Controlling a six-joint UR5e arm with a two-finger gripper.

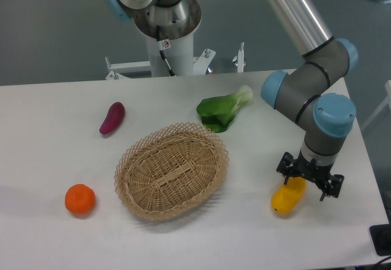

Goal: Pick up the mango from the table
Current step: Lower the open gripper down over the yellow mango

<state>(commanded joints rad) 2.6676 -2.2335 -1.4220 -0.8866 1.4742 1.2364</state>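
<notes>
The mango (286, 199) is a glossy yellow-orange oblong fruit lying on the white table (55, 160) at the front right. My gripper (307, 183) points straight down over the mango's far end. Its black fingers are spread and stand on either side of that end. The jaws look open, and I see no squeeze on the fruit. The gripper hides the mango's upper end. The mango rests on the tabletop with a small shadow under it.
A woven basket (171, 170) stands in the middle. A round orange fruit (80, 200) lies at the front left, a purple vegetable (112, 118) at the left and a green leafy vegetable (223, 110) behind the basket. The table's right edge is close to the mango.
</notes>
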